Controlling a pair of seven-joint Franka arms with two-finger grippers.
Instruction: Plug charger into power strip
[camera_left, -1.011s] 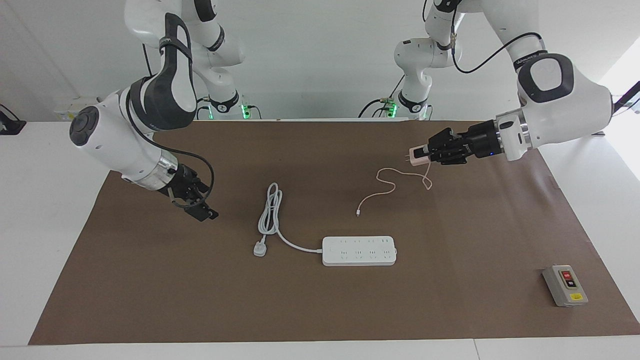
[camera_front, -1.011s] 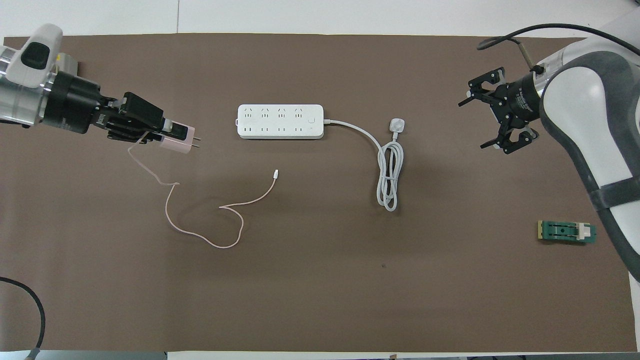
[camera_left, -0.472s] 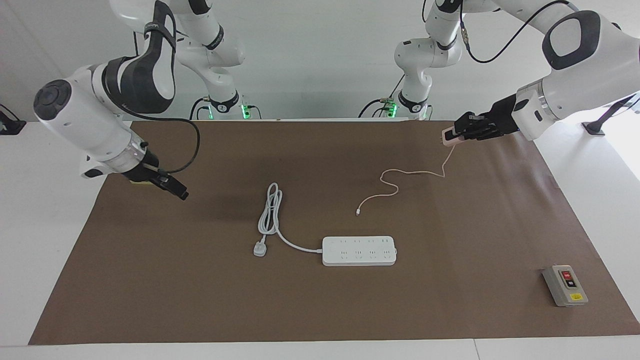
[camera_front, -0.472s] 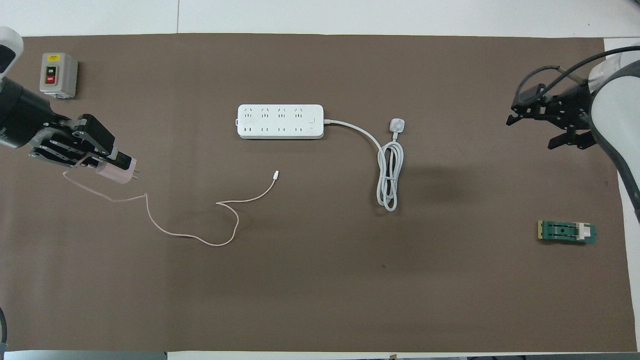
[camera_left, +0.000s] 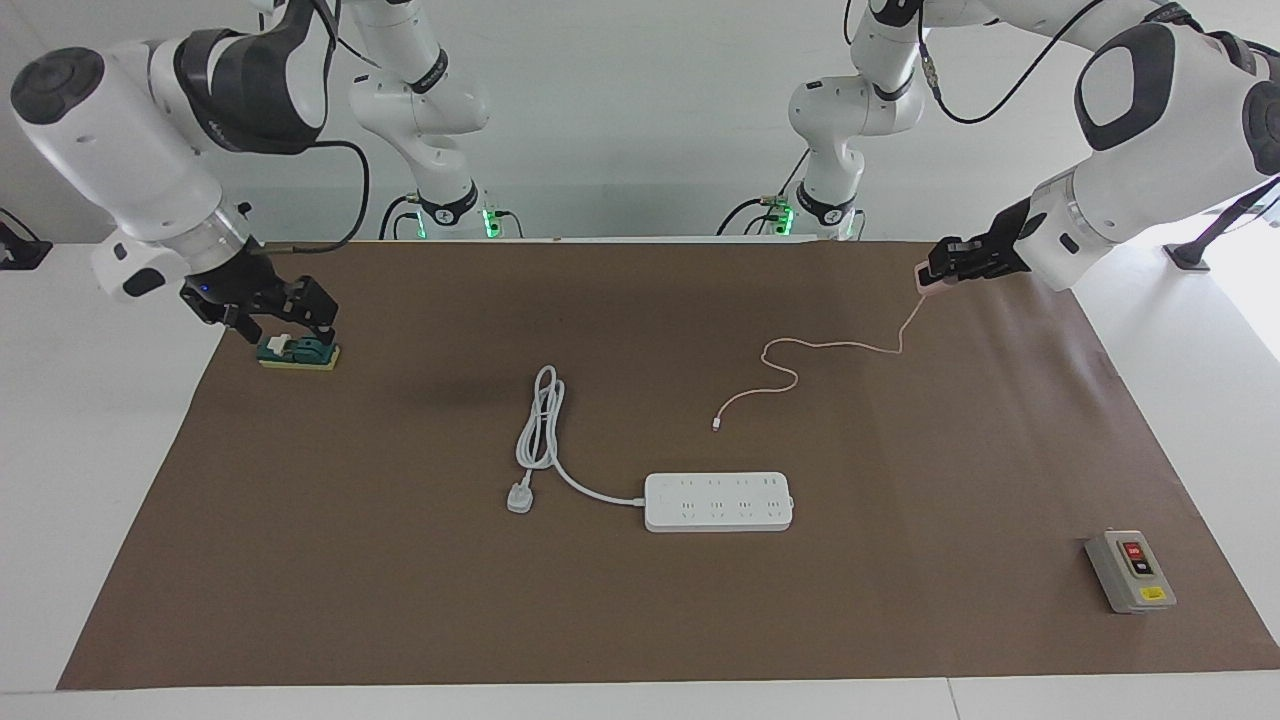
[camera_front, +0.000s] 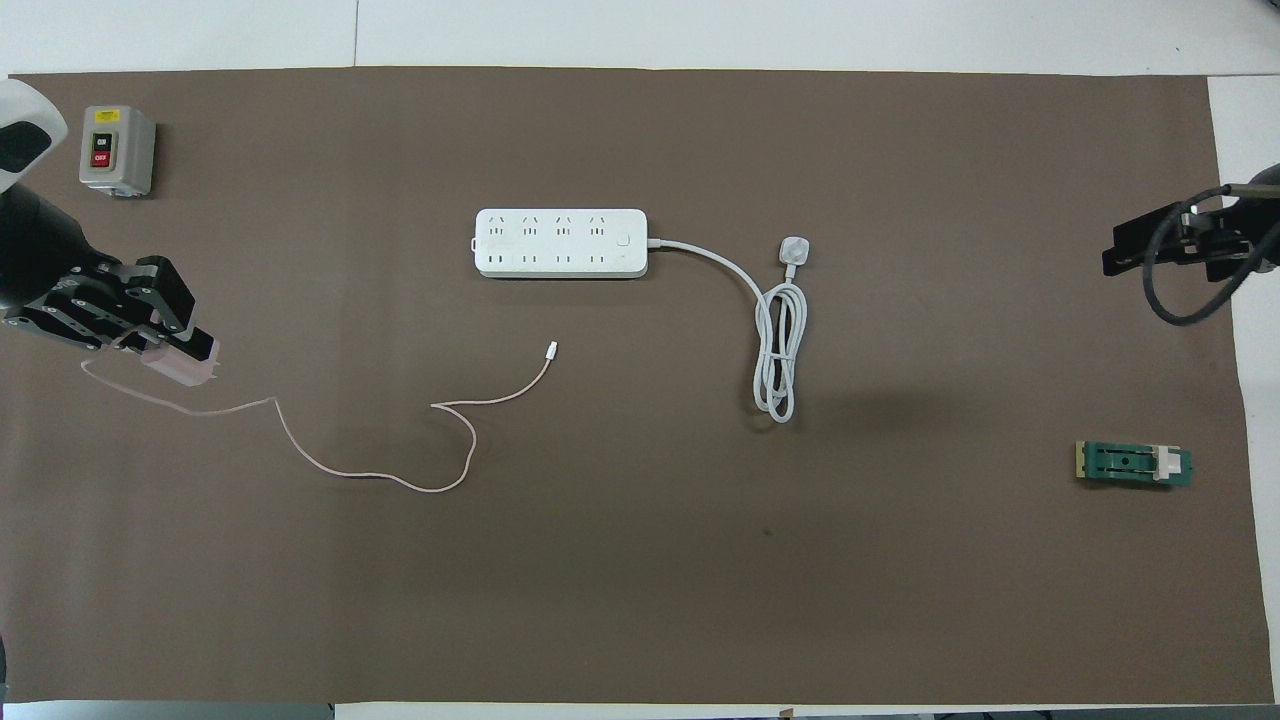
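While left gripper (camera_left: 932, 279) clamps charger (camera_left: 925, 283) above counter edge at left arm's end, pink cable (camera_left: 800, 365) trails toward power strip (camera_left: 719, 501). Strip's long axis runs arm to arm, white cord (camera_left: 545, 420) coiled beside. Grey switch box (camera_left: 1129, 571), green block (camera_left: 298, 352) well apart. Right gripper (camera_left: 283, 318) spread wide away from block, empty.

You see a plain white wall (camera_left: 620, 120), a white table (camera_left: 60, 480), a brown mat (camera_left: 640, 620) covering it, bright even light.

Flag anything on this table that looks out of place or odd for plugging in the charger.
The left gripper, shut on the pink charger, holds it over the mat's edge at the left arm's end, well away from the power strip. Its cable trails loose across the mat. The strip's own plug lies unplugged.
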